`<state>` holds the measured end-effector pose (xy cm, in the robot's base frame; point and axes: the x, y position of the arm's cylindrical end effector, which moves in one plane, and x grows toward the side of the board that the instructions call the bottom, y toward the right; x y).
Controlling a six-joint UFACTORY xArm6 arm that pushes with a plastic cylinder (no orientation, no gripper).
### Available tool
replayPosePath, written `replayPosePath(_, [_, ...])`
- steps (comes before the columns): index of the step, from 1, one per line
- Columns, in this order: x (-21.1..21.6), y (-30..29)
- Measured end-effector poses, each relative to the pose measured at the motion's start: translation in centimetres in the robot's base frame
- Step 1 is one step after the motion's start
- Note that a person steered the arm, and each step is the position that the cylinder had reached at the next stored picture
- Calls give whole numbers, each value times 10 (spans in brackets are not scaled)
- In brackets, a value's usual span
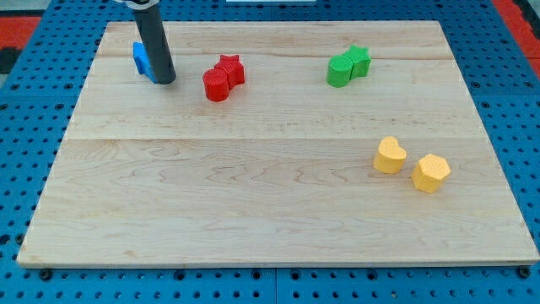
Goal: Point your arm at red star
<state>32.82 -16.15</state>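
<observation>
The red star (230,69) lies at the view's upper left of the wooden board (270,211), touching a red round block (216,85) just below and left of it. My tip (165,80) is on the board to the left of the red pair, a short gap from the red round block. The rod partly hides a blue block (142,59) right behind it, on its left.
A green star (359,59) and a green round block (339,72) sit together at the upper right. A yellow heart (389,155) and a yellow hexagon-like block (431,173) lie at the right. Blue pegboard surrounds the board.
</observation>
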Motion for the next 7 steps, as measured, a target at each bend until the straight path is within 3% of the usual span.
replayPosePath(3, [-9, 0])
replayPosePath(5, [84, -33])
replayPosePath(6, [84, -43])
replayPosePath(7, [84, 15])
